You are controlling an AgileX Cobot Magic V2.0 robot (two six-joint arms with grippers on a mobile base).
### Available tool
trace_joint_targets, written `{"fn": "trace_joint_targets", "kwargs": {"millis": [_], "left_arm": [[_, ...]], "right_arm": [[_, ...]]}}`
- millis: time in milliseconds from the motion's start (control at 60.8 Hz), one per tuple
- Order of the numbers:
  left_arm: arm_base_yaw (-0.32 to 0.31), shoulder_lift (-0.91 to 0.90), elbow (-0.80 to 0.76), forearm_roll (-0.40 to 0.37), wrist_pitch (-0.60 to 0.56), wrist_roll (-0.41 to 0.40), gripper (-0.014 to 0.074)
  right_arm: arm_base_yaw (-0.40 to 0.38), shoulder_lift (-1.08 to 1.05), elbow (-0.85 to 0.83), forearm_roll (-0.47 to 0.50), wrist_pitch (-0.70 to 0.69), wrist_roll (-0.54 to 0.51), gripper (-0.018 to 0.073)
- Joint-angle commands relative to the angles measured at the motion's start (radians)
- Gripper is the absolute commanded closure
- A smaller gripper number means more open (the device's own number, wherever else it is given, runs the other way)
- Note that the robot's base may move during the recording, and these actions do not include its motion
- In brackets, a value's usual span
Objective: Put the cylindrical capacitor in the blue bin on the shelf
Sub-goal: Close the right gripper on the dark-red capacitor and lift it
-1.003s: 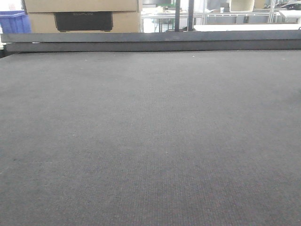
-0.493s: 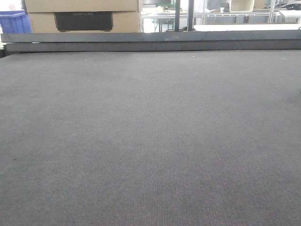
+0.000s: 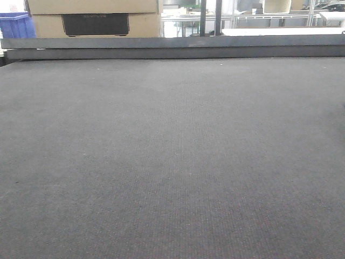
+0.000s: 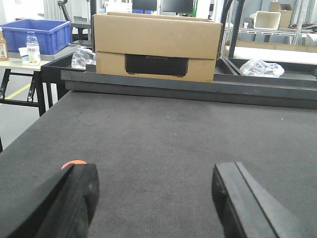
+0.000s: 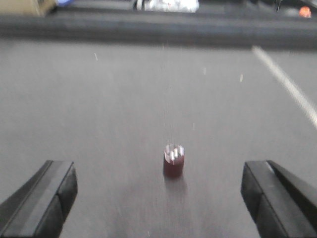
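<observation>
Only a dark sliver at the right edge has changed in the front-facing view since the earlier frames: the grey carpeted bench (image 3: 172, 162) is lying just as it was, with the dark rail (image 3: 172, 47) running along its far edge and the cardboard box (image 3: 94, 19) sitting behind that rail.

The cylindrical capacitor (image 5: 174, 159) is standing upright on the bench, well on the near side of the rail (image 5: 158, 29), showing as a short dark-red body with a silvery top. The right wrist picture is blurring, so finer detail is not readable. The right claw (image 5: 158, 198) is hanging spread wide, its two black fingers (image 5: 49, 193) sitting at either edge of the view. The capacitor is standing between them but ahead of the tips, nearer the rail, and touching neither. A white stripe (image 5: 287, 84) is running diagonally from the rail toward the right finger.

The left claw (image 4: 154, 198) is also gaping wide and holding nothing, hovering low over bare carpet on the near side of the rail (image 4: 198, 89). A small orange thing (image 4: 73, 163) is peeking over its left finger (image 4: 74, 198). Beyond the rail, the cardboard box (image 4: 156, 47) is resting with crumpled plastic bags (image 4: 257, 67) beside it. To the left of the rail's end, a blue crate (image 4: 34, 34) and a bottle (image 4: 33, 49) are standing on a side table.
</observation>
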Motion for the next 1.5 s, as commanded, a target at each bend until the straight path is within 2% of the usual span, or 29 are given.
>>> {"fn": "trace_joint_targets", "kwargs": {"millis": [0, 66, 230, 312, 641, 1118, 1332, 1414, 1480], "left_arm": [[-0.004, 0.004, -0.009, 0.002, 0.000, -0.005, 0.0202], [-0.004, 0.004, -0.009, 0.002, 0.003, -0.005, 0.0202], [-0.004, 0.004, -0.009, 0.002, 0.003, -0.005, 0.0202], [-0.004, 0.004, -0.009, 0.002, 0.003, -0.005, 0.0202], [-0.004, 0.004, -0.009, 0.002, 0.003, -0.005, 0.0204], [-0.004, 0.004, -0.009, 0.002, 0.003, -0.005, 0.0204], [-0.004, 0.004, -0.009, 0.002, 0.003, -0.005, 0.0204], [-0.004, 0.004, -0.009, 0.002, 0.003, -0.005, 0.0204], [-0.004, 0.004, -0.009, 0.002, 0.003, -0.005, 0.0204]], "right_arm": [[-0.006, 0.089, 0.087, -0.010, -0.271, 0.001, -0.0010], [-0.006, 0.170, 0.127, 0.006, -0.396, 0.001, -0.0010], [-0.006, 0.410, 0.127, 0.118, -0.700, -0.051, -0.0010], [-0.006, 0.521, 0.102, 0.128, -0.781, -0.051, -0.0010], [-0.006, 0.862, -0.105, 0.141, -0.842, -0.051, -0.0010], [-0.040, 1.093, -0.311, 0.159, -0.788, -0.051, -0.0010], [-0.042, 1.125, -0.358, 0.074, -0.765, -0.051, -0.0008], [-0.042, 1.136, -0.379, 0.069, -0.743, -0.051, 0.0041], [-0.044, 1.143, -0.385, 0.069, -0.741, -0.051, 0.0136]]}}
